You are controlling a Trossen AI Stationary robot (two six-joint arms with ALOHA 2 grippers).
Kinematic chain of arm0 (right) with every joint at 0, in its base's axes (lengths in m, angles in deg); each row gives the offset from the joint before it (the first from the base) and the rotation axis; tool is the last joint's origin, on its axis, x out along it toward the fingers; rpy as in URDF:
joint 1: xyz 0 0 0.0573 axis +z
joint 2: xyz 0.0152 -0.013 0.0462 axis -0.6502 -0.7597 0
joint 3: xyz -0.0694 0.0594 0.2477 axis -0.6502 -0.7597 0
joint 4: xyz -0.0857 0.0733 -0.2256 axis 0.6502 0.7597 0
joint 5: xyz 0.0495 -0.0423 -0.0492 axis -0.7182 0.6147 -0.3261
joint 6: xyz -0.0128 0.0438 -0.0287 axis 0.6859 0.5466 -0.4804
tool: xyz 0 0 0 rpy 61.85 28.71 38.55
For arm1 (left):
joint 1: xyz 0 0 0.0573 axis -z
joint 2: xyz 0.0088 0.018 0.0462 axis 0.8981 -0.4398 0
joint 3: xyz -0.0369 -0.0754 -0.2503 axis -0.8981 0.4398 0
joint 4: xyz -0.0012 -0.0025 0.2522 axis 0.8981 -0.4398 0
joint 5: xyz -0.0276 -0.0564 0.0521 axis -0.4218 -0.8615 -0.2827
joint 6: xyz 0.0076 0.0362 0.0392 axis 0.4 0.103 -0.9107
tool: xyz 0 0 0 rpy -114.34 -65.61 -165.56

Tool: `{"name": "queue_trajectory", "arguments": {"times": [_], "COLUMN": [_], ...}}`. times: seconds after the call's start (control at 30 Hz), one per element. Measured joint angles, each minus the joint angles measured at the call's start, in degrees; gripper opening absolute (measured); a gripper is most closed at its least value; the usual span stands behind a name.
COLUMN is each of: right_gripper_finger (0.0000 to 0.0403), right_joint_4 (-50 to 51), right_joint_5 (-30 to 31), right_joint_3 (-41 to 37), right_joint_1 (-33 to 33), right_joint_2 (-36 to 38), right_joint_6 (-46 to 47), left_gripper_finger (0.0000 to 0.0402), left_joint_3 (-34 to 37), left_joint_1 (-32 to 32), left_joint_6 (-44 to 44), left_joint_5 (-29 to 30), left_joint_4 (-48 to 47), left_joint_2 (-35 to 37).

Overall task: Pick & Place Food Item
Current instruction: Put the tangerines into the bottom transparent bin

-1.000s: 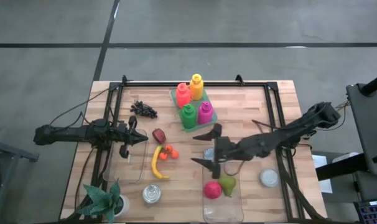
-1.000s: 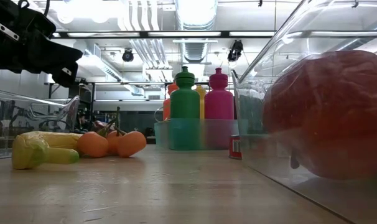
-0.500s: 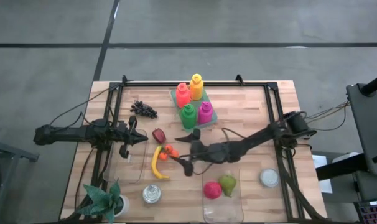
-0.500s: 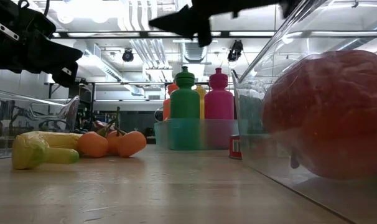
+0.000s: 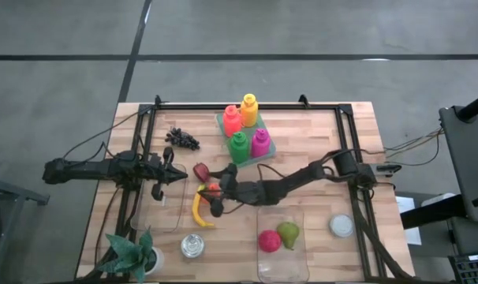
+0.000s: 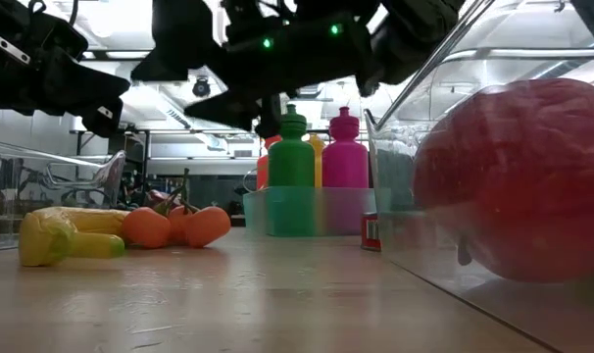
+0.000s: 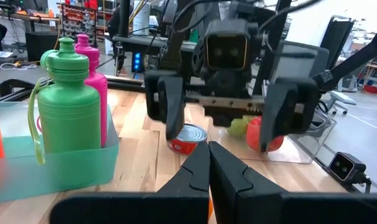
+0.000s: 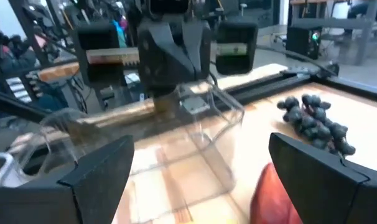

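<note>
High view: a wooden table on grey floor; right gripper, fingers spread and empty, hangs over the tomatoes beside the banana; left gripper, clenched on nothing, waits over a clear bin. Low view: banana and tomatoes lie touching; right gripper above. Right wrist view: grapes near the bin.

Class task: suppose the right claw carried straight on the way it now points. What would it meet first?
Probably the shut left claw ahead of the open right claw, above the near edge of the clear container. The dark red fruit and grapes sit off to one side. Depth is uncertain.
</note>
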Motion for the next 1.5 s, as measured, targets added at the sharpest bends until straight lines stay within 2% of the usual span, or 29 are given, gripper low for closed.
{"name": "queue_trajectory", "arguments": {"times": [0.3, 0.6, 0.77, 0.97, 1.1, 1.3, 1.4, 1.5], "right_gripper_finger": [0.037, 0.037, 0.037, 0.037, 0.037, 0.0368, 0.0355, 0.0326], "right_joint_4": [3.0, 5.3, 7.6, 8.6, 10.4, 10.3, 10.3, 10.3], "right_joint_5": [0.4, -1.7, -6.6, -7.8, -13.9, -15.1, -16.9, -17.3], "right_joint_3": [-3.9, -4.8, -4.8, -4.8, -4.8, -3.5, -2.3, -1.5], "right_joint_1": [-0.5, -1.1, -1.6, -2.2, -3.0, -3.8, -3.8, -3.9], "right_joint_2": [0.2, 0.3, 0.3, 0.3, 0.3, -0.6, -2.2, -3.5], "right_joint_6": [2.8, 3.1, 3.7, 3.6, 4.0, 2.3, 3.5, 4.3], "left_gripper_finger": [0.0001, 0.0001, 0.0001, 0.0001, 0.0001, 0.0001, 0.0001, 0.0001], "left_joint_3": [0.0, 0.0, 0.0, 0.0, 0.0, 0.0, 0.0, 0.0], "left_joint_1": [0.0, 0.0, 0.0, 0.0, 0.0, 0.0, 0.0, 0.0], "left_joint_6": [0.0, 0.0, 0.0, 0.0, 0.0, 0.0, 0.0, 0.0], "left_joint_5": [0.0, 0.0, 0.0, 0.0, 0.0, 0.0, 0.0, 0.0], "left_joint_4": [0.0, 0.0, 0.0, 0.0, 0.0, 0.0, 0.0, 0.0], "left_joint_2": [-0.3, -0.3, -0.3, -0.3, -0.3, -0.3, -0.3, -0.3]}}
